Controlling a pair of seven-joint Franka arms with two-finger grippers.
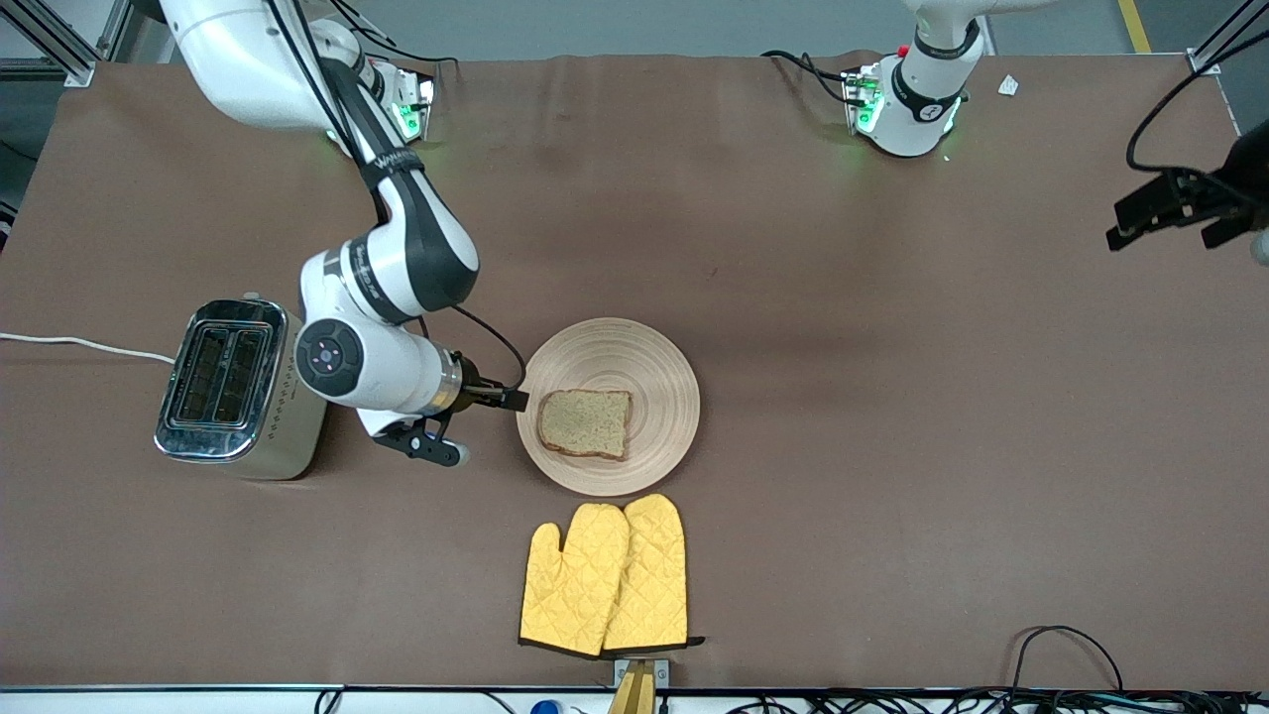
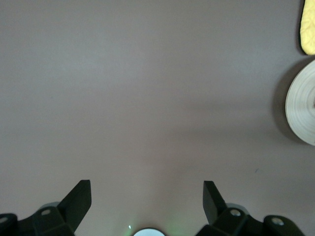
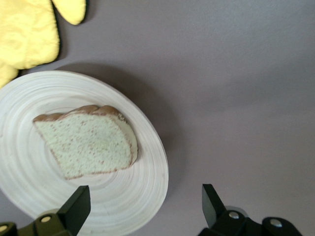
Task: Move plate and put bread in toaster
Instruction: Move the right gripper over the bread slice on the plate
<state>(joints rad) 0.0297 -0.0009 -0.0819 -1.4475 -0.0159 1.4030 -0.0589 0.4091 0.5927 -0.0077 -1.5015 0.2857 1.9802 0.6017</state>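
Tabletop, right end effector [image 1: 511, 400] beside plate [image 1: 649, 349]

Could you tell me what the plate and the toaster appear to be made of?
The plate looks like pale turned wood, matte, judging by its concentric ring grooves. The toaster has a cream-beige body, plastic or painted metal, I cannot tell which, under a shiny chrome-like top that mirrors light.

Plate [image 2: 302, 103] cut off by left wrist view's edge, only part of rim seen; same w/ yellow mitts [image 2: 308, 29], just a corner. Bread hidden there. In right wrist view plate [image 3: 147, 162] clipped at edge, mitts [image 3: 27, 34] partly out of frame. Left arm mostly out of front view, gripper [image 1: 1175, 210] cropped at edge.
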